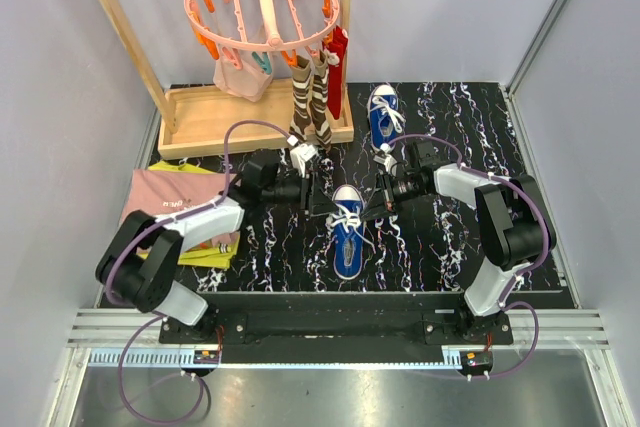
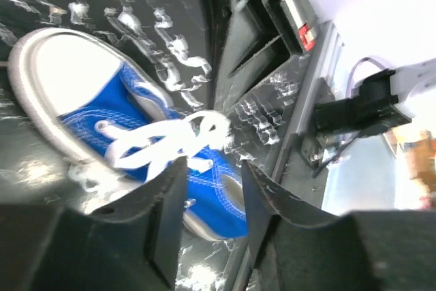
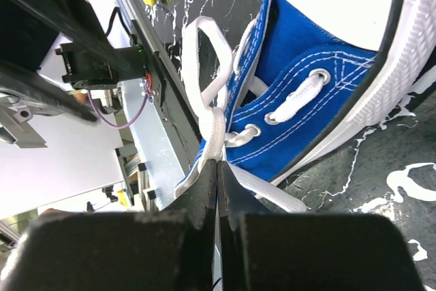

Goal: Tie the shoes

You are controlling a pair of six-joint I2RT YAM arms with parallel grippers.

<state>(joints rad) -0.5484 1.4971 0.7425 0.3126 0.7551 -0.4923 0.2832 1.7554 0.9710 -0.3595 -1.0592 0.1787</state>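
On shoe lace [image 3: 212, 131] — R gripper [image 3: 217, 165], tight

On the table [image 1: 460, 247], the near shoe [image 1: 347, 230] is lying in the middle, while the far shoe [image 1: 384, 115] is lying behind it and slightly to the right, near the back edge. The left gripper [image 1: 320, 193] is sitting just left of the near shoe and the right gripper [image 1: 380, 201] just right of it, so that shoe is lying between them. The right gripper is pinching a lace [image 3: 211, 124] of the near shoe. A rack [image 1: 250, 122] is standing at the back left, with a round hanger [image 1: 262, 2] hanging above it and socks [image 1: 312, 97] dangling over its right end. Folded clothes [image 1: 165, 207] are lying at the left edge, in front of the rack and partly under the left arm
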